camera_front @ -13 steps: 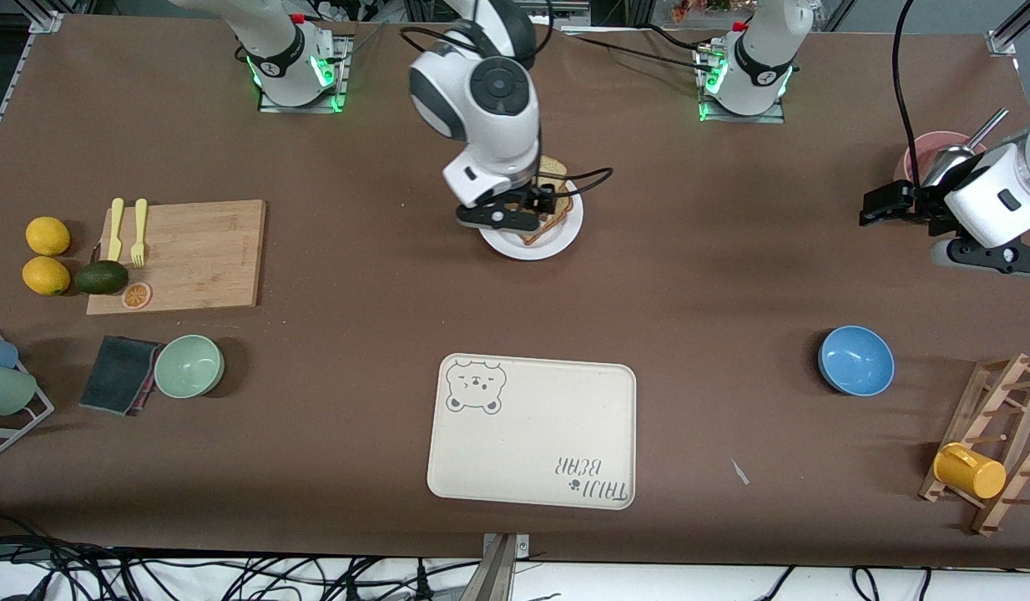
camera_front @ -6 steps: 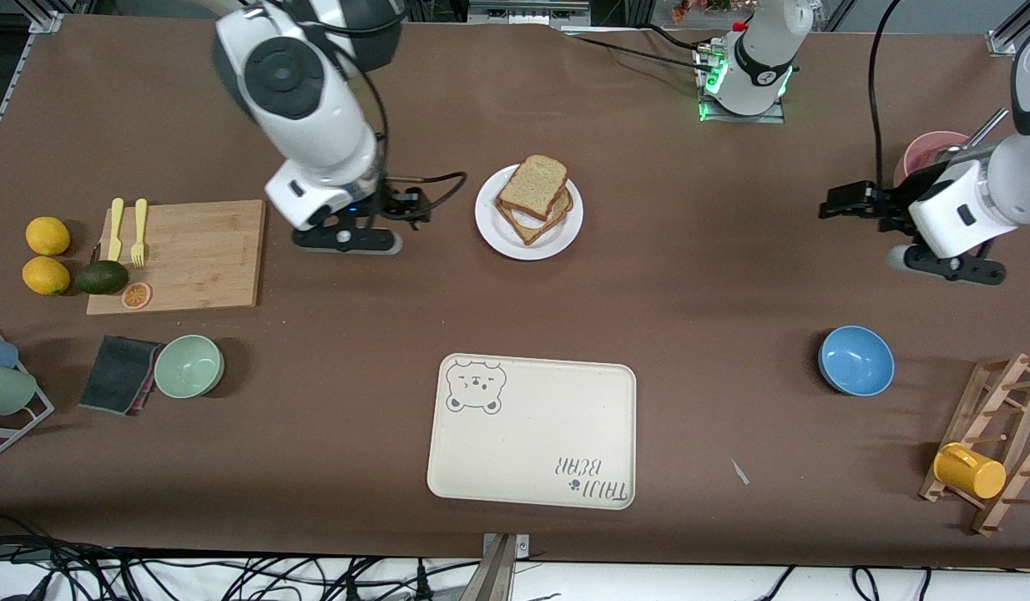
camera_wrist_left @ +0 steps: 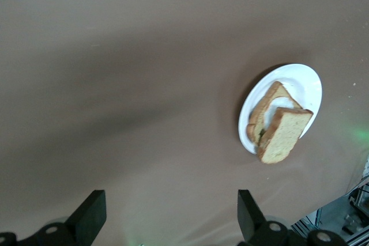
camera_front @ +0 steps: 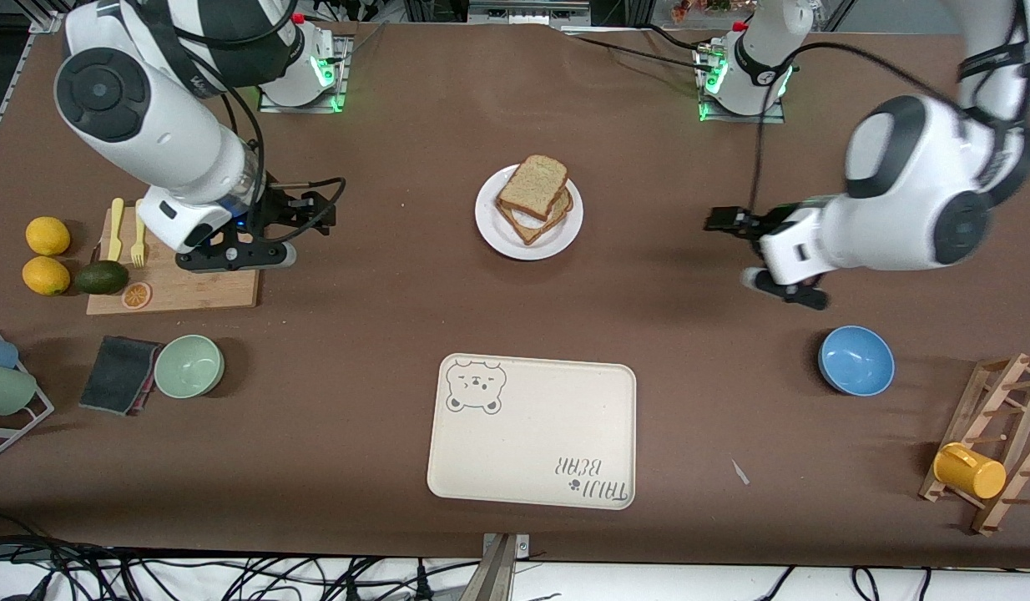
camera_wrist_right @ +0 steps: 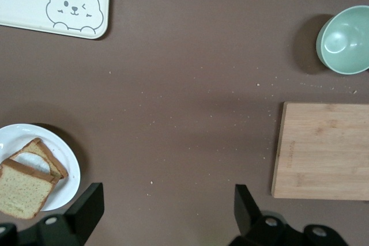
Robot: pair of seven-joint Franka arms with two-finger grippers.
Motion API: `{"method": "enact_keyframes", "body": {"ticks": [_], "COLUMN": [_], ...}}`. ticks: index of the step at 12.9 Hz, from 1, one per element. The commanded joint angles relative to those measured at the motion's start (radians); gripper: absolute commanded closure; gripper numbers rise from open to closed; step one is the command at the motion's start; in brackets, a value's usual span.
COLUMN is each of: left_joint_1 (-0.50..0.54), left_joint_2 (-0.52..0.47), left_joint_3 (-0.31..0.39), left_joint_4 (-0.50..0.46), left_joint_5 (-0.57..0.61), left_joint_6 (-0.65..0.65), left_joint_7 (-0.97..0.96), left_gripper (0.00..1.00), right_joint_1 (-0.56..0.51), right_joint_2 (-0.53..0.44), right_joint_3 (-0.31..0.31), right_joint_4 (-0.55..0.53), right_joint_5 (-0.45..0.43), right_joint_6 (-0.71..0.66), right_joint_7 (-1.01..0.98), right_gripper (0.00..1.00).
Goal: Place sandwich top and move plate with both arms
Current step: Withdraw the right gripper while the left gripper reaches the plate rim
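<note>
Sandwich top (camera_front: pixel 532 185) flat on plate (camera_front: pixel 492 230), rounded end toward bases; both hands empty, fingers apart.

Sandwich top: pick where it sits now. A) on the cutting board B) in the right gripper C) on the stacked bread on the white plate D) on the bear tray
C: the sandwich top lies on the stacked bread on the plate, with no gripper touching it.

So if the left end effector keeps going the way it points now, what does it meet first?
Probably bare table. The left end effector, open and empty, points down at brown tabletop, with the plate and sandwich off to one side of its line. Depth is hard to judge.
</note>
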Motion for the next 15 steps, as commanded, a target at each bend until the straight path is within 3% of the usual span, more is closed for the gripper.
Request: {"method": "enact_keyframes", "body": {"ticks": [1,5,8,11,12,15], "left_joint_1": [0.008,0.006,0.006,-0.01,-0.018,-0.023], "left_joint_2": [0.052,0.079,0.126,0.195,0.208,0.257], "left_joint_3": [-0.05,-0.142,-0.169,-0.197,-0.197,-0.197], "left_joint_4": [-0.038,-0.194,-0.286,-0.363,-0.375,-0.38], "left_joint_5": [-0.087,-0.274,-0.386,-0.634,-0.662,-0.678], "left_joint_6": [0.066,0.345,0.467,0.575,0.615,0.626], "left_joint_7": [0.074,0.151,0.235,0.48,0.537,0.61], "left_gripper": [0.0,0.0,0.0,0.0,0.01,0.22], "right_joint_1": [-0.001,-0.001,-0.005,-0.051,-0.076,-0.188], "right_joint_2": [-0.062,-0.065,-0.067,-0.094,-0.102,-0.12], "right_joint_3": [0.009,0.009,0.009,0.009,0.009,0.009], "right_joint_4": [-0.019,-0.016,-0.016,-0.016,-0.016,-0.02], "right_joint_5": [0.016,0.009,-0.004,-0.011,-0.017,-0.017], "right_joint_6": [-0.013,-0.018,-0.018,-0.015,-0.021,-0.024], "right_joint_7": [-0.022,-0.02,-0.045,-0.129,-0.152,-0.282], "right_gripper": [0.0,0.0,0.0,0.0,0.0,0.0]}}
